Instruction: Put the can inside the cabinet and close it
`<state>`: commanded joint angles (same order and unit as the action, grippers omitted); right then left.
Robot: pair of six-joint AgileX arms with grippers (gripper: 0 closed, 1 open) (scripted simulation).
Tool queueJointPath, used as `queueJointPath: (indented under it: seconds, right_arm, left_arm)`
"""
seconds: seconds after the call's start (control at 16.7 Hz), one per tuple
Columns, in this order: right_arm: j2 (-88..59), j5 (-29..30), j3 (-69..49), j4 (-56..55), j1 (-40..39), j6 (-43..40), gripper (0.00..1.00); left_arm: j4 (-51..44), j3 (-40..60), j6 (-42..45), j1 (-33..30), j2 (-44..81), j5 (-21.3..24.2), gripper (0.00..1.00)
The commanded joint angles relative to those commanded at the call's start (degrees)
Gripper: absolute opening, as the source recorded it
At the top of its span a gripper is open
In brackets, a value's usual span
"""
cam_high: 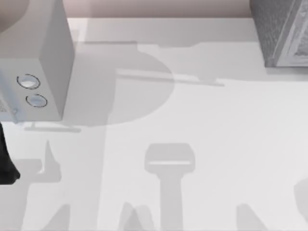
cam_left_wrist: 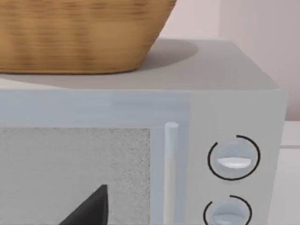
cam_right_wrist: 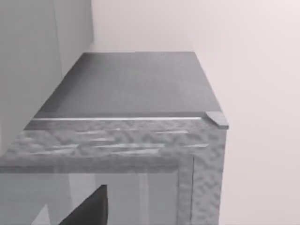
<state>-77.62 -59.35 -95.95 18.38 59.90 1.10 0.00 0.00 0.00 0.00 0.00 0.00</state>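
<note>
The cabinet [cam_high: 281, 33] stands at the far right corner of the worktop [cam_high: 202, 130], dark and stone-textured, its paler framed door panel [cam_right_wrist: 131, 197] facing my right wrist camera from close by. From this angle I cannot tell whether that door is fully shut or ajar. The can is nowhere on the bare worktop, so I judge it either already stowed inside or outside these views; I cannot say which. If it is in, what may remain is confirming the door is closed.

My left arm [cam_high: 6, 159] sits at the left edge, its wrist facing the pale box with two dials [cam_left_wrist: 232, 159], a wicker basket [cam_left_wrist: 79, 33] on top.

How wide either pair of jaws stands I cannot tell, nor whether they hold anything.
</note>
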Motion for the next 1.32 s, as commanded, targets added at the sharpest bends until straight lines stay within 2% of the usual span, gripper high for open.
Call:
queueJointPath:
  seconds: [0.18, 0.48, 0.72, 0.96, 1.32]
  right_arm:
    - [0.87, 0.11, -3.74, 3.86, -0.26, 0.10, 1.00]
    - [0.77, 0.12, -3.90, 3.79, -0.11, 0.11, 1.00]
    - [0.58, 5.82, -4.72, 4.03, -5.80, 0.01, 1.00]
    - [0.33, 20.23, -5.80, 4.69, -19.95, -0.24, 1.00]
    - [0.86, 51.36, -5.73, 5.95, -51.06, -0.31, 1.00]
  left_arm:
    - [0.00, 0.00, 0.00, 0.00, 0.00, 0.00, 1.00]
    - [0.00, 0.00, 0.00, 0.00, 0.00, 0.00, 1.00]
    - [0.00, 0.00, 0.00, 0.00, 0.00, 0.00, 1.00]
    - [0.00, 0.00, 0.00, 0.00, 0.00, 0.00, 1.00]
    - [0.00, 0.00, 0.00, 0.00, 0.00, 0.00, 1.00]
